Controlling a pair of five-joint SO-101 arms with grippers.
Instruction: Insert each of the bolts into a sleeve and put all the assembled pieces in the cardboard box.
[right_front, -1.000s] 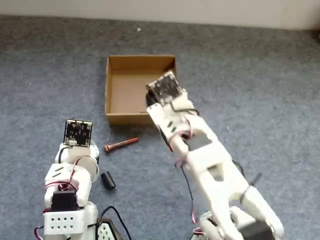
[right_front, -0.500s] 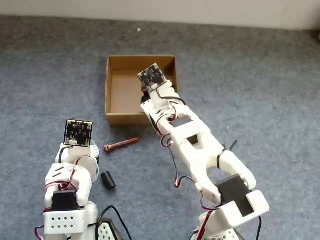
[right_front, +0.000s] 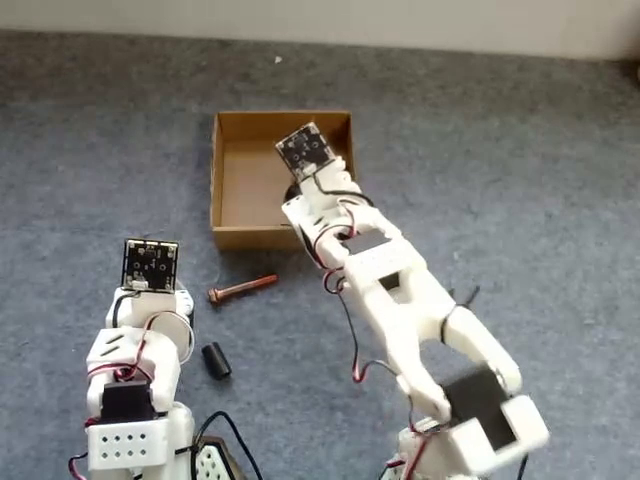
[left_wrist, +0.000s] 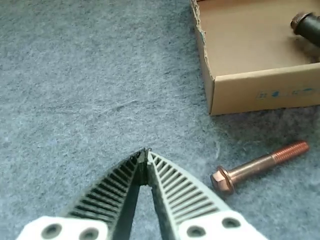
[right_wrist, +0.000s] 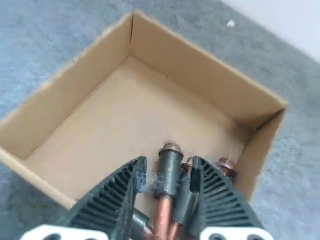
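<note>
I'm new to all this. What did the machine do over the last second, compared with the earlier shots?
The right arm swung its pincer toward the left arm's side and farther in over the box, nearly all of it in the first half second. Whether it grabbed or dropped anything cannot be told. The left pincer, the loose bolt and the sleeve on the carpet stayed about where they were.

No readable text; faint blue marks (left_wrist: 285, 93) on cardboard box (left_wrist: 235, 95) outer wall, possibly print, illegible.
</note>
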